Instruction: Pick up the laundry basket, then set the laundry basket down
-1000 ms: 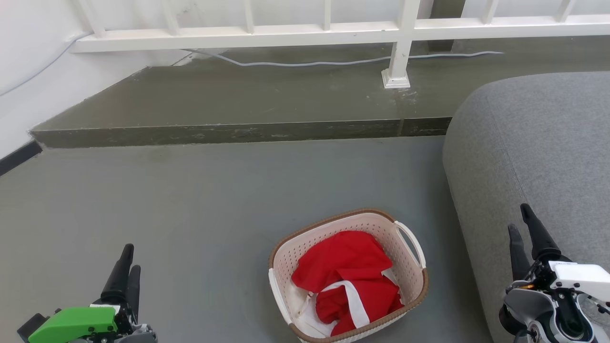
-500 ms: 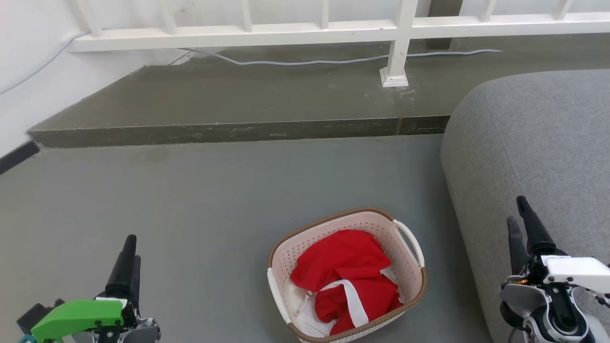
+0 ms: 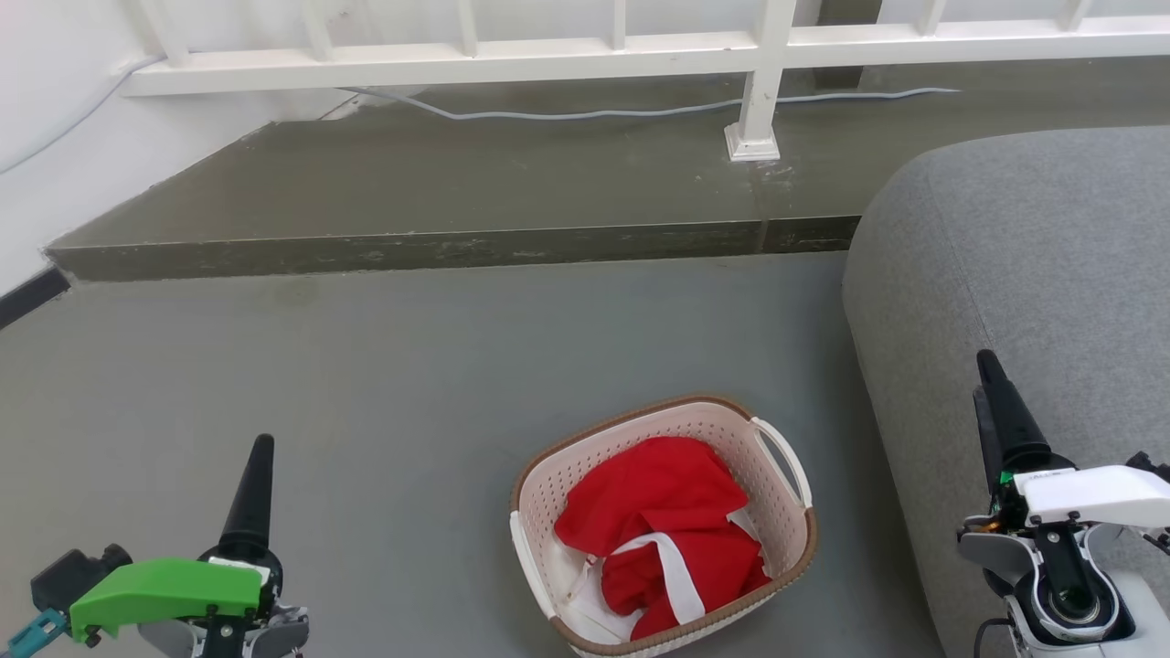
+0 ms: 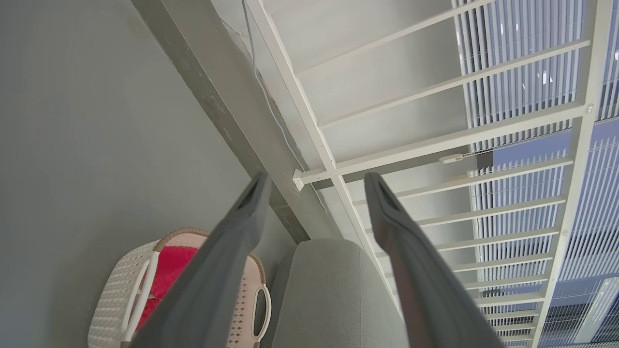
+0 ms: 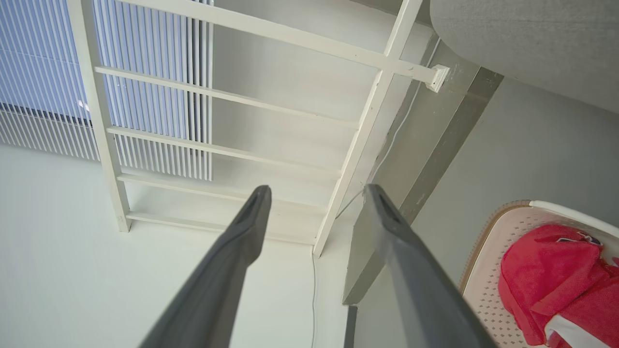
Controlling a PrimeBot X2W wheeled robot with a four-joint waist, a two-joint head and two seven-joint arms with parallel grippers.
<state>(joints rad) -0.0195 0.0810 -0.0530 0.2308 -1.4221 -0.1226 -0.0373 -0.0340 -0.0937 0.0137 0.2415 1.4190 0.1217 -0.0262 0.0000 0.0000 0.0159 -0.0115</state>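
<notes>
Cream-white laundry basket [image 3: 553,498] between left claw [image 3: 260,454] and right claw [image 3: 987,379], well apart.

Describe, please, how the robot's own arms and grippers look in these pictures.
Each gripper has two long, dark grey fingers tapering to narrow tips. The left gripper carries a bright green cover, a black block and a teal piece. The right gripper carries a white cover above a pale grey wrist with a round black joint.
</notes>
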